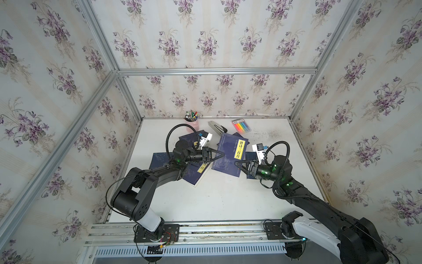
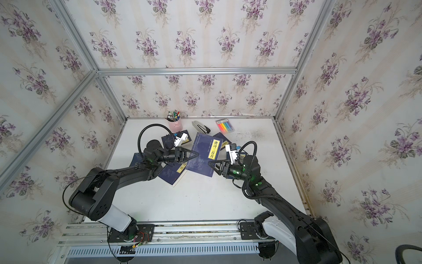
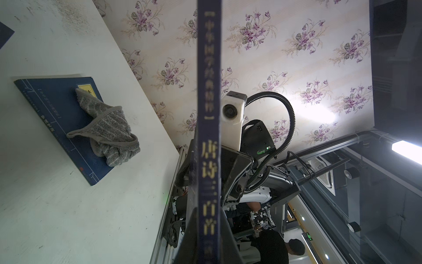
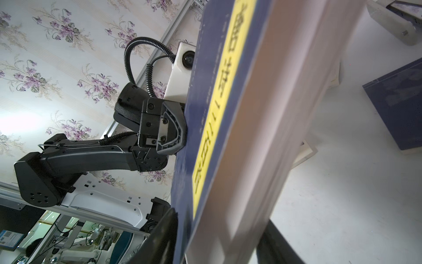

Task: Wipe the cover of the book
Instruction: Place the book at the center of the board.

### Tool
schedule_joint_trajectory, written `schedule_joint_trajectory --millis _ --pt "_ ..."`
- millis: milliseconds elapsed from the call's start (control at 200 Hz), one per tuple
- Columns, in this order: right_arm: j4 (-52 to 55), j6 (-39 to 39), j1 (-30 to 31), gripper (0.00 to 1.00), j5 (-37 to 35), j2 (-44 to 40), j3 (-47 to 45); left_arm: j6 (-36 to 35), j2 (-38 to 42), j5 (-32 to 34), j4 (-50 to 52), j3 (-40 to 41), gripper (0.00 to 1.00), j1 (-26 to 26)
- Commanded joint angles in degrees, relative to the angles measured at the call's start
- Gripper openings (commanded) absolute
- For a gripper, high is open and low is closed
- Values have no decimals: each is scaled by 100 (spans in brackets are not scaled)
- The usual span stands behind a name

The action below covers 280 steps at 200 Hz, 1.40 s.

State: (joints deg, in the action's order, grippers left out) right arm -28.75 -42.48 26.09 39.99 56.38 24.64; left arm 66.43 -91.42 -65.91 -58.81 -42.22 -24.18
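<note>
A dark blue book (image 1: pixel 228 157) (image 2: pixel 203 157) with a yellow title label hangs tilted above the table between both arms. My left gripper (image 1: pixel 222 156) (image 2: pixel 197 155) is shut on its spine side; the spine (image 3: pixel 209 114) runs between the jaws of that gripper (image 3: pixel 209 228). From the opposite side my right gripper (image 1: pixel 236 163) (image 2: pixel 210 163) (image 4: pixel 219 228) is closing on the page edge, one finger on the labelled cover (image 4: pixel 219 102) and one behind the pages. A grey cloth (image 3: pixel 109 128) lies crumpled on another blue book (image 3: pixel 45 102) on the table; no top view shows it.
Several more blue books (image 1: pixel 159 160) (image 1: pixel 196 176) lie under and around the left arm. At the back stand a pink pen cup (image 1: pixel 191 121), a stapler (image 1: pixel 217 128) and a pack of coloured markers (image 1: pixel 242 125). Papered walls enclose the table on three sides.
</note>
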Motion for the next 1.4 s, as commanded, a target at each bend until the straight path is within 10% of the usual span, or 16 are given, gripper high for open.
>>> schedule_joint_trajectory --millis 0,235,450,640,979,1394 --pt "-177 -92 5 34 -64 -67 86 -321 147 -17 -12 -14 0 -33" --pt "158 10 2 0 -254 -28 351 -1376 613 221 1552 -151 9 -173" --pt "2560 1319 -14 0 -787 131 1640 -2621 993 731 3599 -364 53 -216" --pt "4477 2291 -544 0 -1582 581 3009 -3887 1332 1751 5595 -657 70 -210" --pt "6050 3375 -1981 0 -3600 2801 5130 -4627 1405 2554 6526 -739 73 -206" --pt "7076 4367 -3185 0 -2104 5715 7714 -5008 1138 2414 6353 -660 74 -133"
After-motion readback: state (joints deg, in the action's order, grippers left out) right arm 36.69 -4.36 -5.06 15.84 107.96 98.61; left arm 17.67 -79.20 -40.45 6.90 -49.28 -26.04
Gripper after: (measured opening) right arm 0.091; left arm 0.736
